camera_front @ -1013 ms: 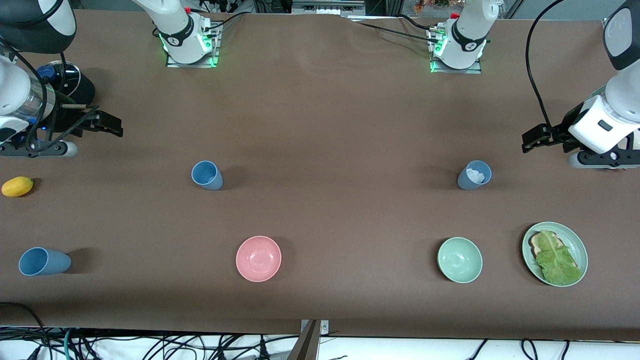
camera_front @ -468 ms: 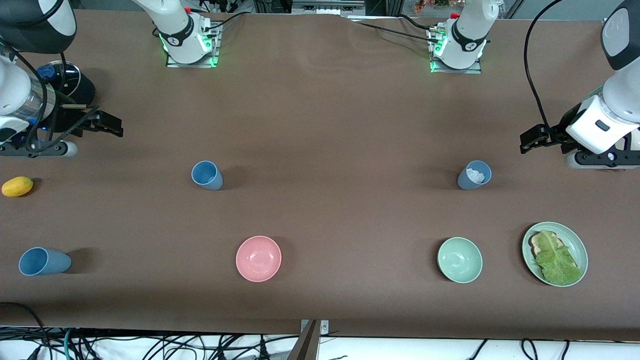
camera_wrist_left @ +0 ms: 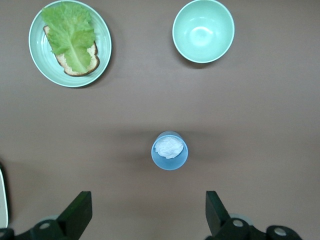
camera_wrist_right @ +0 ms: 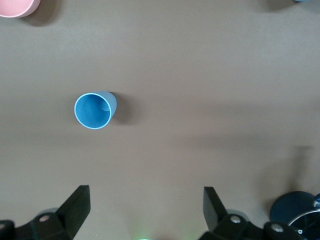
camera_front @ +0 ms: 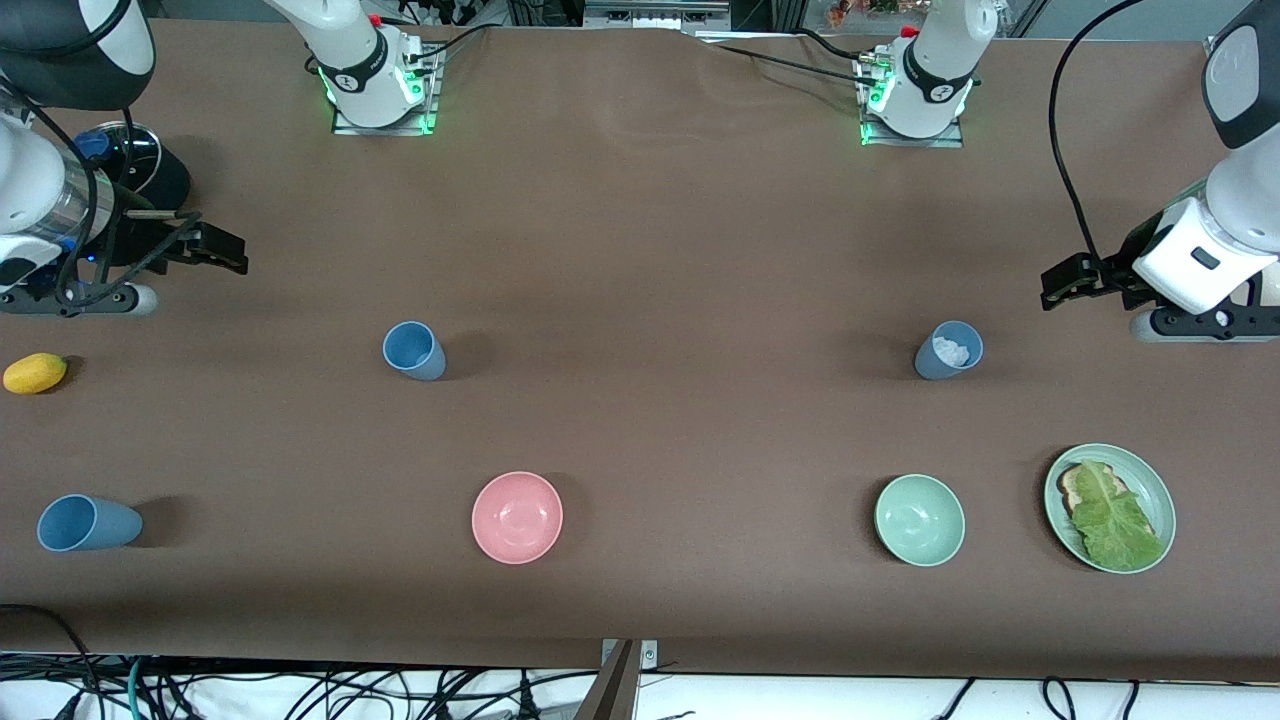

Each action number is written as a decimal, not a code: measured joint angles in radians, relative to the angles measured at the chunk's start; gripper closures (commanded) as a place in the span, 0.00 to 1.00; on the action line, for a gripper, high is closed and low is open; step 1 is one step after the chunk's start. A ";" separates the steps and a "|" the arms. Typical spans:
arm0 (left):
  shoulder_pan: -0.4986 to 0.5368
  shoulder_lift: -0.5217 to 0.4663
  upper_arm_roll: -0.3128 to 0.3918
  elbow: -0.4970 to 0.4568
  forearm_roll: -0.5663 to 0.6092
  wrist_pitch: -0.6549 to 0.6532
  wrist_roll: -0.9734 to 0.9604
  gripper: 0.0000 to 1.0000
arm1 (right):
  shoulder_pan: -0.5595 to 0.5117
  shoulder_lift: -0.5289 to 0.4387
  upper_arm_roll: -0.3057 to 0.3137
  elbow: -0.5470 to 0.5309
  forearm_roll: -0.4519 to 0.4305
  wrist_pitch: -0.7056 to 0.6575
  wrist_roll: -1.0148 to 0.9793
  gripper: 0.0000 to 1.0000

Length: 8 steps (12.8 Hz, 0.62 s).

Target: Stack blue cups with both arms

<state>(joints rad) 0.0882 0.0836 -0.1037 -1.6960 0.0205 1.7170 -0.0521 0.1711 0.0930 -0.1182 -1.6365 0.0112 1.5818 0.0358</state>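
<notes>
Three blue cups stand upright on the brown table. A sky-blue cup (camera_front: 413, 350) is empty and also shows in the right wrist view (camera_wrist_right: 95, 110). A duller grey-blue cup (camera_front: 948, 350) holds something white and also shows in the left wrist view (camera_wrist_left: 170, 150). A third blue cup (camera_front: 88, 523) stands at the right arm's end, nearest the front camera. My left gripper (camera_front: 1062, 280) (camera_wrist_left: 147, 215) is open and empty, up over the table beside the grey-blue cup. My right gripper (camera_front: 222, 250) (camera_wrist_right: 145, 210) is open and empty, over the table at the right arm's end.
A pink bowl (camera_front: 517, 517), a pale green bowl (camera_front: 919, 519) and a green plate (camera_front: 1060, 470) with bread and lettuce lie nearer the front camera. A yellow fruit (camera_front: 35, 372) and a black round object (camera_front: 145, 170) sit at the right arm's end.
The left arm's wrist has shifted slightly; its gripper stays about where it was. The right arm and all cups have not visibly moved.
</notes>
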 measured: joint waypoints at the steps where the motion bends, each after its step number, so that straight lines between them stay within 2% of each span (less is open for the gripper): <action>1: 0.008 0.008 0.000 0.000 0.000 0.000 0.000 0.00 | 0.000 0.000 0.000 0.000 0.000 0.000 0.000 0.00; 8: 0.012 0.032 -0.007 -0.007 0.000 -0.002 0.026 0.00 | 0.000 0.000 0.000 0.000 0.001 -0.002 0.000 0.00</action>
<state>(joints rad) 0.1002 0.1156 -0.1110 -1.7033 0.0205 1.7149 -0.0262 0.1713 0.0933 -0.1181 -1.6365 0.0119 1.5803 0.0358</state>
